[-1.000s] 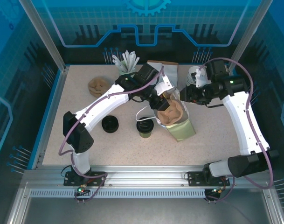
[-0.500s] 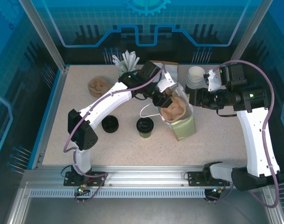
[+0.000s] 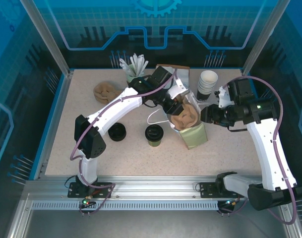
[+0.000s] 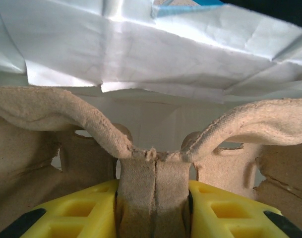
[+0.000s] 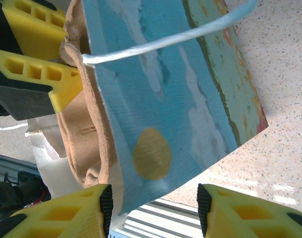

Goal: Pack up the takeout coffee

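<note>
The coffee cup (image 3: pixel 154 135) stands on the table (image 3: pixel 225 153), just left of the paper bag (image 3: pixel 194 136). The left gripper (image 4: pixel 153 198) is clamped on the cardboard carrier (image 4: pixel 51 114) inside that bag. The right gripper (image 5: pixel 153 203) has its fingers apart, just beside the bag.

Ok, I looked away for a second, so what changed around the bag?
The right gripper drew back from the cup stack toward the near edge, its jaws open beside the paper bag; the bag shifted slightly. The left gripper stayed shut on the pulp cup carrier inside it. The takeout coffee and black lid haven't moved.
</note>
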